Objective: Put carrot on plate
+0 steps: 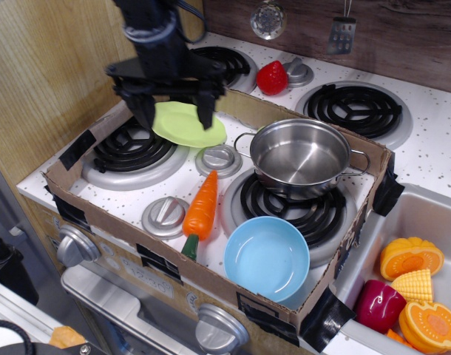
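Observation.image view, read left to right. Gripper (174, 111): black, two-fingered, jaws spread wide, nothing between them. It hangs over the rear-left burner (133, 153) inside the cardboard tray (211, 277), and its fingers straddle the lime-green plate (190, 124). Whether the fingertips touch the plate cannot be determined from this angle.

Toy carrot (200, 211): not yet on the plate. It lies flat on the stove top between a grey knob (165, 215) on its left and the front-right burner on its right, just beside the light-blue bowl (267, 255). It sits well apart from the gripper, toward the front edge of the tray and slightly right of the fingers. Long axis runs nearly front to back, orange tip pointing rearward toward the plate, green stub toward the front wall.

Steel pot (301, 157): on the front-right burner, clear of the line between gripper and carrot.

Assessment: the coming move needs travel forward and down, with the jaws closing across the carrot's width.
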You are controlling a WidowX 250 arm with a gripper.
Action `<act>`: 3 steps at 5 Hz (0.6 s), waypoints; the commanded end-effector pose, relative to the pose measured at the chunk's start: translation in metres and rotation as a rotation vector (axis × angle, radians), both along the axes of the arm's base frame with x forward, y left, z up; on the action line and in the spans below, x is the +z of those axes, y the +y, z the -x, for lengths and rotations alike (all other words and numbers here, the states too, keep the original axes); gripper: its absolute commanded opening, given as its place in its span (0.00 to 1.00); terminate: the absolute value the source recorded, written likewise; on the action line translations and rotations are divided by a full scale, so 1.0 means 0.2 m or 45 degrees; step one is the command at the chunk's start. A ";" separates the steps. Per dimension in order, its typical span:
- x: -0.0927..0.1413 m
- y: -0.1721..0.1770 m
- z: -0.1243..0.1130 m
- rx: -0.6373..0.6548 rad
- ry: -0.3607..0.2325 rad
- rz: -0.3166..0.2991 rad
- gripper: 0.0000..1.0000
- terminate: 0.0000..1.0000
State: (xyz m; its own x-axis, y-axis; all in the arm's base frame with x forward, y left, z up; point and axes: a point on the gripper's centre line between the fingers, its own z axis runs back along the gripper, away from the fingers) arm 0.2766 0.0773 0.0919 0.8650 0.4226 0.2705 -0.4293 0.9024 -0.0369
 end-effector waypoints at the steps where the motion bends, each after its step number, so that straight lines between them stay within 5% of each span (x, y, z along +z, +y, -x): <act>1: 0.08 -0.18 -0.01 0.071 -0.035 -0.020 1.00 0.00; 3: -0.07 -0.26 0.10 0.109 0.085 0.044 1.00 0.00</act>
State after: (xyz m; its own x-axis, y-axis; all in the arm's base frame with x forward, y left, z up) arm 0.2489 0.0263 0.0691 0.8461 0.5065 0.1663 -0.5103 0.8597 -0.0223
